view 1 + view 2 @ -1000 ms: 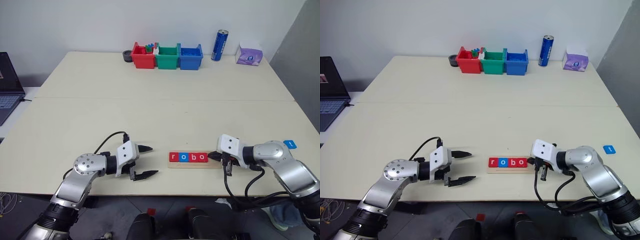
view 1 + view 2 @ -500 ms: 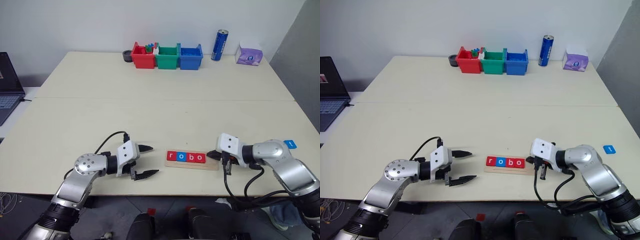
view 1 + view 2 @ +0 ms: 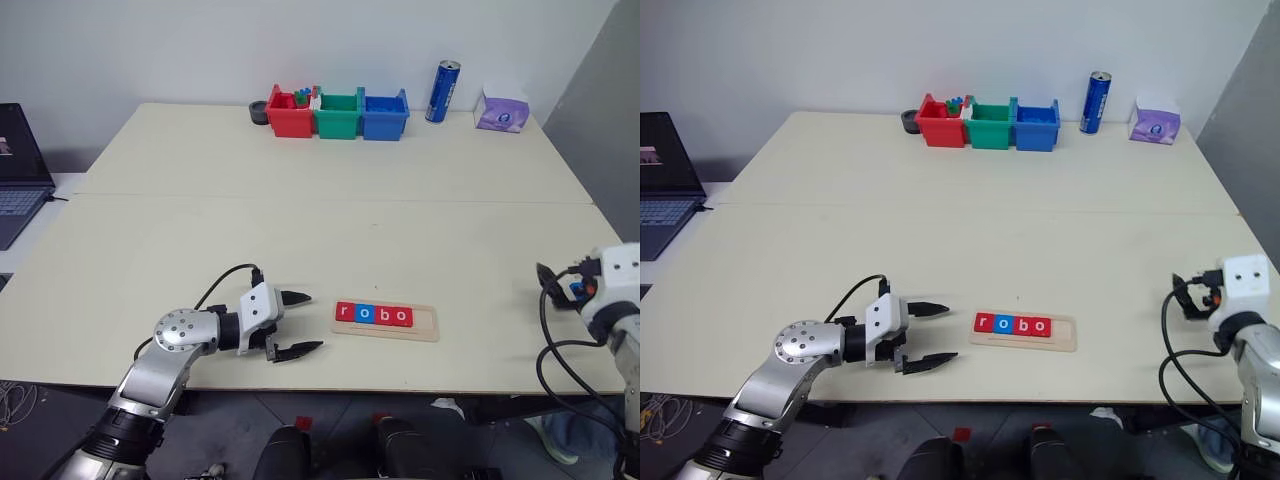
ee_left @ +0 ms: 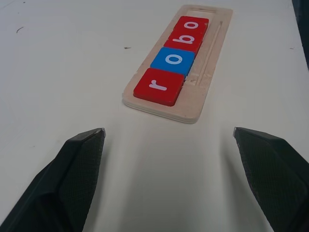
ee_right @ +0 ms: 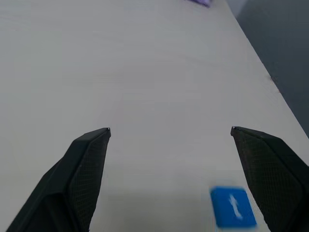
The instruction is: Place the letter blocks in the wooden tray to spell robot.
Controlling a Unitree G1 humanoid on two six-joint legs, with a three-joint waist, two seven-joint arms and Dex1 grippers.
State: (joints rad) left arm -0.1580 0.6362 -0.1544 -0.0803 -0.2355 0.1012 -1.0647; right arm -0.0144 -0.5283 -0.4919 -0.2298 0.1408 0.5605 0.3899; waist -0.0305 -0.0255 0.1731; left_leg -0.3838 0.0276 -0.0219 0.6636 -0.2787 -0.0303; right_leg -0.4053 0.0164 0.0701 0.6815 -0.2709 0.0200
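The wooden tray (image 3: 426,322) lies near the table's front edge. It holds several letter blocks in a row: red r (image 3: 345,312), blue o (image 3: 364,314), red b (image 3: 383,315) and red o (image 3: 401,316). The groove's right end is bare. My left gripper (image 3: 312,321) stands open just left of the tray, pointing at it, with nothing between its fingers. My right gripper (image 5: 170,129) is open low over the table near the right edge. A blue t block (image 5: 233,207) lies flat on the table between its fingers, close to one of them.
Red (image 3: 292,113), green (image 3: 337,113) and blue (image 3: 383,113) bins stand at the back, with a blue can (image 3: 441,91) and a purple tissue pack (image 3: 499,113) to their right. A laptop (image 3: 15,170) sits off the table's left side.
My right gripper left the tray's right end, swung out to the table's right edge and opened. The tray slid slightly left before that. The left arm held still.
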